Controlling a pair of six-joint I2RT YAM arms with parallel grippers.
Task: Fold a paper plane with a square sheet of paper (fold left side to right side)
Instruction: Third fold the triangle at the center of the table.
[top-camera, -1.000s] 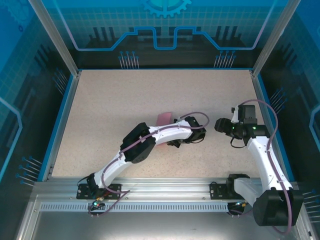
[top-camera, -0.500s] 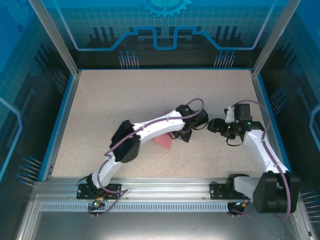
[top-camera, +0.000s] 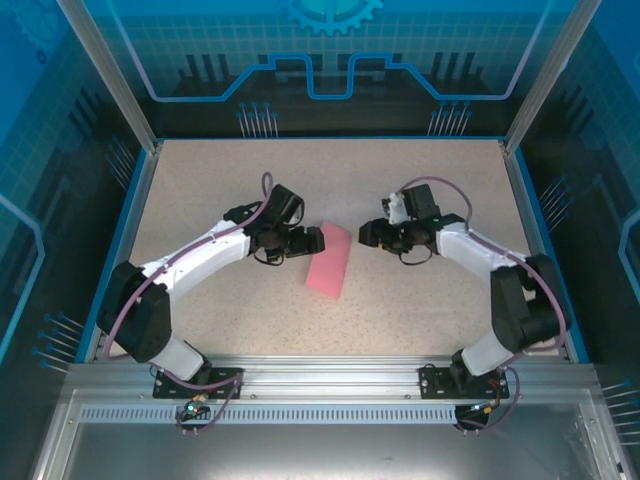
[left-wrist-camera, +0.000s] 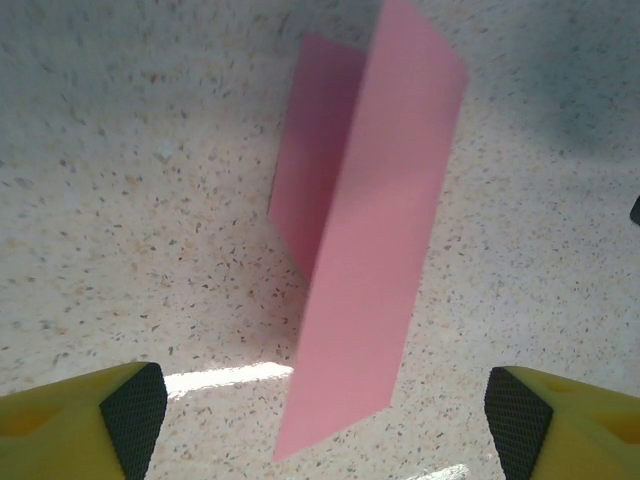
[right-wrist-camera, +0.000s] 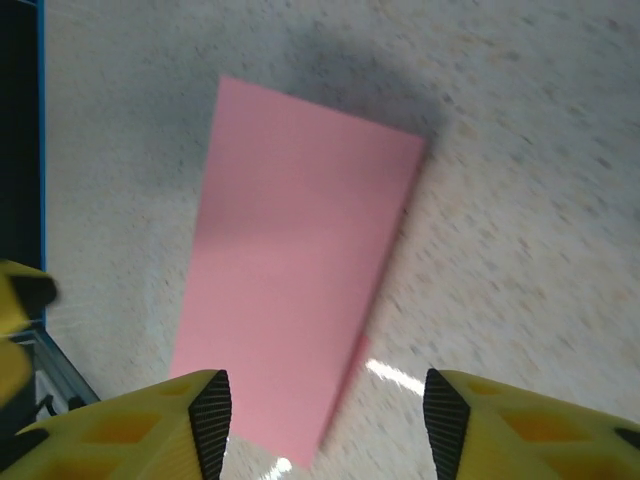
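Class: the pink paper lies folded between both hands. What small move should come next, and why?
Probably press the flap down along the crease: the paper is folded, but its upper flap stands off the lower, and the left hand and right hand are open beside it.

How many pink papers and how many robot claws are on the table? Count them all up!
Pink paper: 1
Robot claws: 2, the left gripper and the right gripper
Total: 3
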